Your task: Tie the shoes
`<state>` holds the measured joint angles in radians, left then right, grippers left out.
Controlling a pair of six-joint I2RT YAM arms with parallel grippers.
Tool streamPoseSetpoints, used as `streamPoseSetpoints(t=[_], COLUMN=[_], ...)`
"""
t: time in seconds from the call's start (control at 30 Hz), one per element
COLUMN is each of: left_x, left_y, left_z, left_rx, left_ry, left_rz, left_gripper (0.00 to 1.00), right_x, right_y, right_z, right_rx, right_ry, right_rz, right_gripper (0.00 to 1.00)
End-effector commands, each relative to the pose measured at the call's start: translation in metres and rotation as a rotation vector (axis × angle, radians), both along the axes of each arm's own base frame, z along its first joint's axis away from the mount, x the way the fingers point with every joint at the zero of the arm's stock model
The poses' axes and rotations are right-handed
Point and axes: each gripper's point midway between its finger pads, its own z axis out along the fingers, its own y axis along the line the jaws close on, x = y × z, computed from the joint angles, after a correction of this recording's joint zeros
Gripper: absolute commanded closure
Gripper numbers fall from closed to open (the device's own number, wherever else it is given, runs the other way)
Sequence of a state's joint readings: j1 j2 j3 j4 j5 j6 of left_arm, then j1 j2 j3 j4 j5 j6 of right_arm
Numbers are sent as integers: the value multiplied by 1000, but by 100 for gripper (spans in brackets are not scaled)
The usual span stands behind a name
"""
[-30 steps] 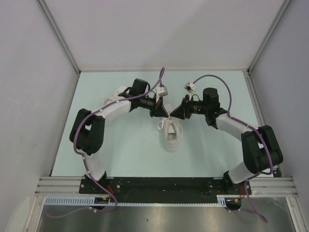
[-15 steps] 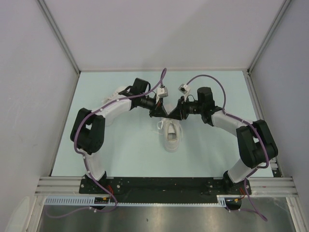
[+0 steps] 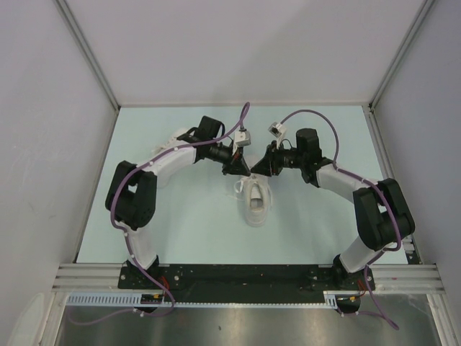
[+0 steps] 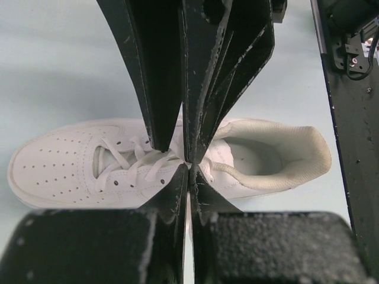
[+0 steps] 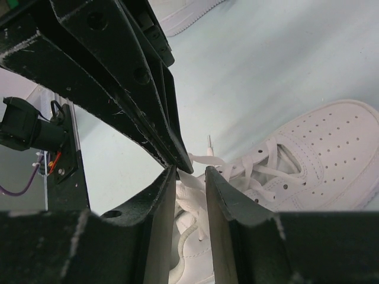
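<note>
Top view: 1 white shoe lies on the table at frame centre, heel toward the lower edge. The left arm and right arm rise from the lower edge, elbows bowed outward, forearms turned inward. The left hand and right hand meet tip to tip over the shoe's upper end.

Left wrist view: the left hand's fingers are clenched on a thin white lace.

Right wrist view: the right hand's fingers stand a narrow gap apart, a lace strand between them, not visibly clamped. Part of a 2nd shoe shows at the top edge.
</note>
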<state>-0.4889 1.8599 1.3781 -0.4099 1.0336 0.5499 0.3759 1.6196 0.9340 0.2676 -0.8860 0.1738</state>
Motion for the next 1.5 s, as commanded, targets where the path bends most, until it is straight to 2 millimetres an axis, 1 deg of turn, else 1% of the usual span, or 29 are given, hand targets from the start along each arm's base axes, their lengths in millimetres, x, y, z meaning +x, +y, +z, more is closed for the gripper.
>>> streamPoseSetpoints(t=[0.0,0.2,0.23,0.33,0.4,0.43,0.57,0.6,0.63,0.7,0.8,0.83,0.9,1.17,1.27,1.3,1.47], left_x=[5,8,7,9,10,10,11,12,12,13,12,11,11,15,22,27,37], left_y=[-11,-12,-12,-13,-13,-13,-14,-14,-14,-15,-13,-12,-10,-6,-3,-4,-4], left_z=[25,26,25,24,23,23,24,23,23,24,22,22,21,20,25,30,36], left_rx=[-76,-76,-74,-70,-68,-67,-69,-68,-67,-67,-58,-56,-51,-41,-55,-66,-80], left_ry=[-75,-79,-75,-72,-67,-64,-64,-63,-62,-62,-57,-54,-45,-37,-29,-34,-32], left_rz=[-64,-68,-68,-66,-63,-62,-60,-58,-57,-57,-56,-55,-49,-26,0,20,54], left_gripper=[96,96,96,95,94,94,94,94,93,91,80,75,72,68,68,68,67], right_x=[12,12,12,11,8,8,7,6,7,8,13,14,17,23,21,20,16], right_y=[4,4,4,3,2,2,0,1,1,1,-4,-5,-8,-17,-20,-21,-22], right_z=[19,10,9,7,5,5,3,4,4,5,5,6,9,17,16,17,18], right_rx=[28,10,7,-4,-12,-16,-22,-20,-20,-17,-18,-19,-21,-12,-13,-10,-7], right_ry=[-53,-49,-48,-56,-52,-53,-53,-54,-56,-55,-42,-43,-50,-62,-62,-65,-67], right_rz=[-2,6,5,11,19,19,22,26,23,19,-10,-17,-36,-75,-81,-81,-79], right_gripper=[69,69,74,80,80,83,87,90,100,100,100,100,100,100,100,100,100])
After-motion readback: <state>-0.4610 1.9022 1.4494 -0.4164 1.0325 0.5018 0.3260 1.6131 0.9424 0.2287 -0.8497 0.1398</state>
